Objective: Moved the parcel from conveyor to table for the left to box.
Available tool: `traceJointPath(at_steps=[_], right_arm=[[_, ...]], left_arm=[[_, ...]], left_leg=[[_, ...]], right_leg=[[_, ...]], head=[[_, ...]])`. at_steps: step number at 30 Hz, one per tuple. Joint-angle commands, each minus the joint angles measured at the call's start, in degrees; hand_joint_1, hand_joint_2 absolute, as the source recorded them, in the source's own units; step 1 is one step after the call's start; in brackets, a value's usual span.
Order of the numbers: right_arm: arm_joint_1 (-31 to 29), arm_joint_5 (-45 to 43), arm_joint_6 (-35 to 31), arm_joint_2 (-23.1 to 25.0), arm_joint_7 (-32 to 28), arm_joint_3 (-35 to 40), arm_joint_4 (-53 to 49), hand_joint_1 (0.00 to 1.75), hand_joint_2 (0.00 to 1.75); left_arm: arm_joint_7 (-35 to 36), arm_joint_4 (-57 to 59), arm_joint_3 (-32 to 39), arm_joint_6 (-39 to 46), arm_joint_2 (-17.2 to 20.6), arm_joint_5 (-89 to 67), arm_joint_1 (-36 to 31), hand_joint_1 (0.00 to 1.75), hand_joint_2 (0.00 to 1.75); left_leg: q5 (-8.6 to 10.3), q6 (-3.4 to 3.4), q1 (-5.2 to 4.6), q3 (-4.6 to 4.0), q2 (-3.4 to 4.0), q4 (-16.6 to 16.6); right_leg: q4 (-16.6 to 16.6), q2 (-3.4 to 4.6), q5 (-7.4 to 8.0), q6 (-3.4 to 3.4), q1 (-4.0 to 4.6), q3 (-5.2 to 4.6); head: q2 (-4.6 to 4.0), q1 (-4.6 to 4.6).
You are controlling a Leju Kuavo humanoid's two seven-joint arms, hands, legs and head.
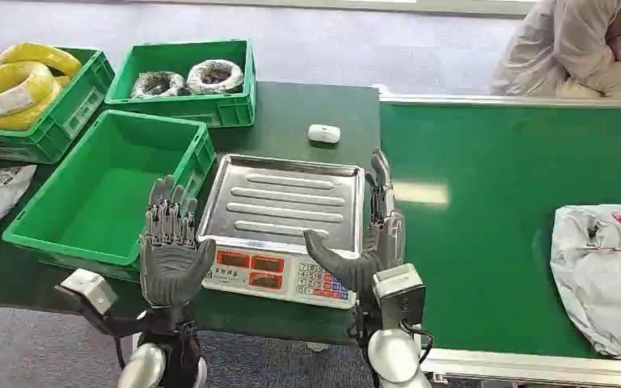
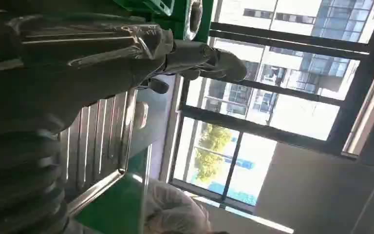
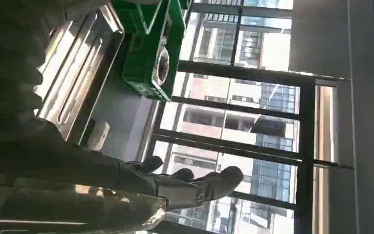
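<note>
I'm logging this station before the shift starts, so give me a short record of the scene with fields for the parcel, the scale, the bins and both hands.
parcel: grey parcel lying on the green conveyor, at the robot's right, untouched
scale: scale on the dark table, steel tray bare
bins: nearest green bin empty; two further bins hold coiled items
left hand: left hand raised, fingers apart, holding nothing
right hand: right hand raised beside the scale, holding nothing
person: seated beyond the conveyor
</note>
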Motion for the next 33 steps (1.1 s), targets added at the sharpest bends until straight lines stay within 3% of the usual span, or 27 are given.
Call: traceJointPath(at_steps=[1,13,17,18,24,26,33], right_arm=[[-2.05,-0.1,-0.34,-1.49,0.23,0.87,2.8,0.0,1.75],[-2.3,-0.01,-0.31,-1.47,0.43,0.88,2.79,0.0,1.75],[-3.69,15.44,-9.52,-1.85,4.92,-0.4,-1.16,0.0,1.75],[-4.66,23.39,-14.71,-1.91,7.3,-2.31,-2.08,0.0,1.75],[-12.45,55.6,-20.03,-3.34,22.81,-15.62,-1.65,0.0,1.75],[-14.2,61.6,-20.9,-4.25,25.67,-18.54,0.75,0.0,1.75],[-14.39,61.27,-21.69,-4.47,25.25,-18.93,2.33,0.0,1.75]], left_arm=[[0.38,0.7,0.34,-0.03,0.82,-0.24,-0.08,0.0,1.75],[0.43,0.9,0.36,-0.04,0.72,-0.29,-0.36,0.0,1.75],[0.52,1.27,0.71,0.24,0.82,-0.46,-0.96,0.0,1.75],[0.45,1.31,0.9,0.31,0.87,-0.33,-0.9,0.0,1.75],[-0.72,3.55,0.9,-0.62,0.7,0.81,-0.26,0.0,1.75],[-1.0,3.78,1.18,-0.81,0.28,0.74,0.31,0.0,1.75],[-1.25,3.62,1.28,-0.96,0.33,0.65,0.61,0.0,1.75]], left_leg=[[0.0,0.07,-0.01,0.16,0.1,-0.12],[0.01,0.08,-0.01,0.19,0.09,-0.14],[0.02,0.07,-0.02,0.15,0.07,-0.12],[0.01,0.05,-0.02,0.04,0.05,-0.04],[0.05,0.09,-0.03,0.09,-0.02,-0.07],[0.07,0.11,-0.03,0.14,0.0,-0.1],[0.01,0.05,-0.01,0.18,0.03,-0.08]], right_leg=[[-0.11,0.0,0.02,-0.11,0.02,0.13],[-0.15,-0.03,0.03,-0.12,0.03,0.17],[-0.1,-0.03,0.02,-0.11,0.01,0.12],[-0.03,-0.03,0.02,-0.08,0.01,0.02],[-0.1,-0.13,0.04,-0.08,0.01,0.11],[-0.15,-0.11,0.08,-0.08,0.01,0.15],[-0.11,-0.04,0.03,-0.08,0.02,0.17]], head=[[0.0,0.0],[0.0,0.0],[0.0,0.0],[0.0,0.0],[0.0,0.0],[0.0,0.0],[0.0,0.0]])
